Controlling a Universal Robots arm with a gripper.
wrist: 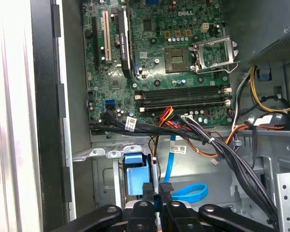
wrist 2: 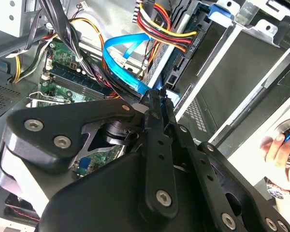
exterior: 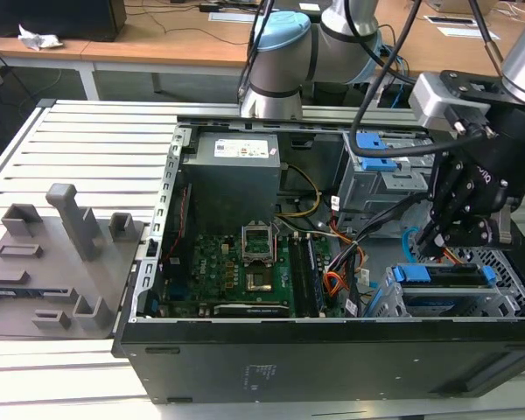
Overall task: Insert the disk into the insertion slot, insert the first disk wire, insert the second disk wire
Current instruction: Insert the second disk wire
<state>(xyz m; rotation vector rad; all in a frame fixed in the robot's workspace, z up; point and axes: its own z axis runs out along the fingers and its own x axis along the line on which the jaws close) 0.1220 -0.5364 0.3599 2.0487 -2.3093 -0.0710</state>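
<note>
The flat silver hard drive in its bright blue plastic carrier frame, the disk (exterior: 444,276), already sat in the low grey perforated sheet-metal drive cage, the insertion slot (exterior: 472,302), at the near right corner of the open black computer case (exterior: 332,350) in the exterior view. By that showing, step 1 of 3 looked finished.

The black pincer (exterior: 433,248) hung just above the far left end of the disk, its fingers drawn narrow. In the second wrist view the fingertips (wrist 2: 157,104) pressed together around the end of the thin, flat light-blue cable, the second disk wire (wrist 2: 128,72), right beside the dark connector edge of the drive. The first wrist view showed the same cable (wrist: 189,192) curling in a loop on the case floor just past the pincer (wrist: 158,191).

Whether the plug was seated could not be told, nor whether the first wire was already in. The work seemed well along, with wiring the part in hand.

A person's hand (wrist 2: 280,150) rested at the edge of the second wrist view.
</note>
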